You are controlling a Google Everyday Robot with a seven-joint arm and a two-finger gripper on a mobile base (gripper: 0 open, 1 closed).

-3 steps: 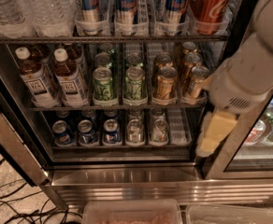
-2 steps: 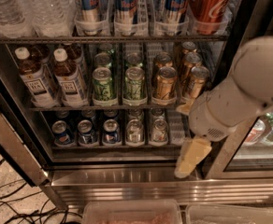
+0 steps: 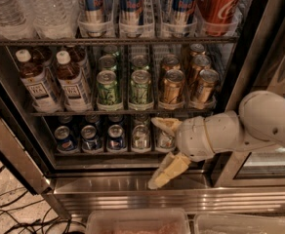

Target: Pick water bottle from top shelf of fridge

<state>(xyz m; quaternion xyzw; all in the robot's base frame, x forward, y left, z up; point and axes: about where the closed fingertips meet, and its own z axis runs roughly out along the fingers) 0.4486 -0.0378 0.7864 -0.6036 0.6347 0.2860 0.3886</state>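
Water bottle [image 3: 49, 9] upper left of frame, on top shelf [image 3: 132, 41], beside second clear bottle [image 3: 3, 9], left of blue cans [image 3: 132, 4]. Probably moderately heavy if full; thin ribbed plastic, yields under squeeze, slick. Grip mid-body across ribs. Gripper [image 3: 163, 150] lower centre, fingers spread wide, empty, well below shelf.
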